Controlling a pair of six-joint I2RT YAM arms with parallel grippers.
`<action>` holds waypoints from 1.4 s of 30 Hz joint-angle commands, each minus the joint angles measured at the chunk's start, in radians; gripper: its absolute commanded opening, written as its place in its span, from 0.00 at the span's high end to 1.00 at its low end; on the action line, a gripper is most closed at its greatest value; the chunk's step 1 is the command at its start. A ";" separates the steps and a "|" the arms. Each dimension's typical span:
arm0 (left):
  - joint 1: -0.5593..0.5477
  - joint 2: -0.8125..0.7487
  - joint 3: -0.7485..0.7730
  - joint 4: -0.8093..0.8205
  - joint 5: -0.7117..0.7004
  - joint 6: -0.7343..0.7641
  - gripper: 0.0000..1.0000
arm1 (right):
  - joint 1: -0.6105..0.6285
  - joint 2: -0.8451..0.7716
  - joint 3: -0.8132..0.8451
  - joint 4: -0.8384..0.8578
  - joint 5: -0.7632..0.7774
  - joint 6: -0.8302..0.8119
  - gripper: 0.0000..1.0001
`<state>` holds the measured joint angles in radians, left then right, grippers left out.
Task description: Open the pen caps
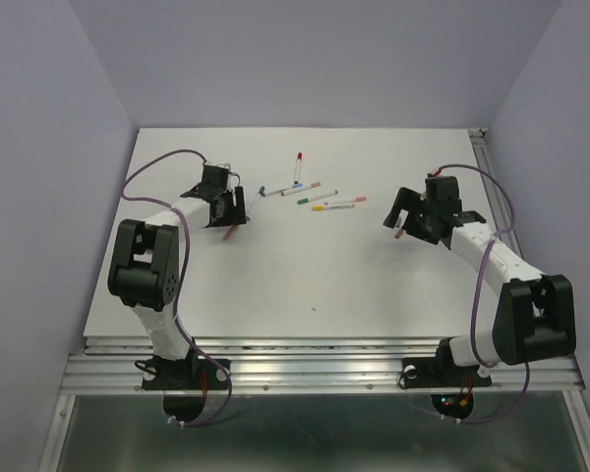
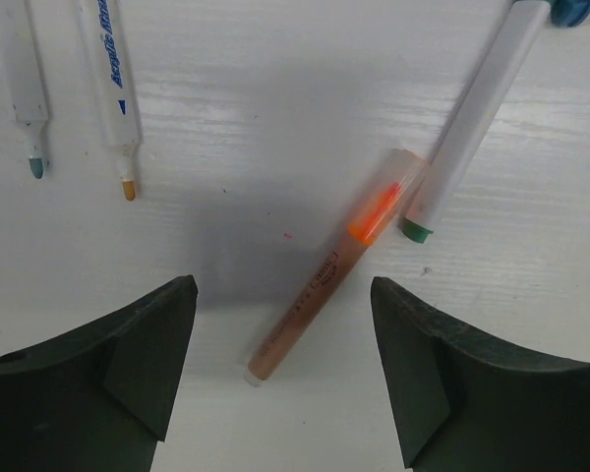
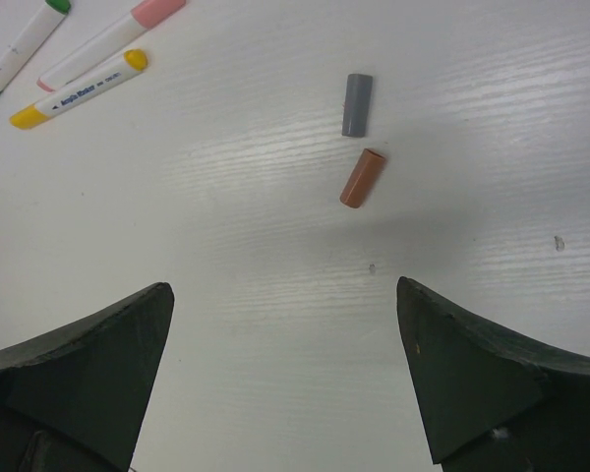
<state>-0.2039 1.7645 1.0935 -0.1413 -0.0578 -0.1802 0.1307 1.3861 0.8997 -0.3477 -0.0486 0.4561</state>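
Left hand point(image 2: 280, 290): fingers apart, above an orange pen point(image 2: 310, 305).
Right hand point(image 3: 282, 290): fingers apart, holding nothing.
Counter point(image 1: 305, 285): scattered pens point(image 1: 332, 206), some apparently capped.
Off already: grey cap point(image 3: 356, 104), brown cap point(image 3: 362, 178), lying under the right hand.
Progress: partway, probably.

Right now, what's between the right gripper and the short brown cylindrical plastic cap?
Bare white tabletop, only a tiny speck on it, between the right gripper and the brown cap. The right wrist view shows it.
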 commanded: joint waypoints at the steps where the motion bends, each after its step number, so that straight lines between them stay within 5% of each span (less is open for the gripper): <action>1: 0.004 0.019 0.009 -0.015 -0.031 0.005 0.20 | -0.005 -0.016 -0.016 0.018 0.006 -0.014 0.00; 13: 0.004 0.098 0.059 -0.017 0.007 0.045 0.37 | -0.006 -0.019 -0.016 0.023 0.001 -0.013 0.00; 29: -0.015 0.156 0.065 -0.063 -0.083 0.013 0.74 | -0.005 -0.033 -0.022 0.029 0.000 -0.017 0.00; 31: -0.015 0.145 0.071 -0.063 -0.082 0.013 0.81 | -0.006 -0.041 -0.024 0.030 0.010 -0.016 0.00; 33: -0.015 0.124 0.074 -0.061 -0.077 0.015 1.00 | -0.005 -0.045 -0.025 0.029 0.021 -0.016 0.00; 42: -0.015 -0.104 0.030 -0.035 -0.048 -0.019 1.00 | -0.006 -0.146 -0.080 0.153 -0.148 -0.034 0.00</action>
<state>-0.2214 1.8229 1.1431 -0.1768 -0.1303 -0.1802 0.1307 1.3117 0.8589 -0.3107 -0.1066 0.4397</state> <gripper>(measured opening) 0.226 0.998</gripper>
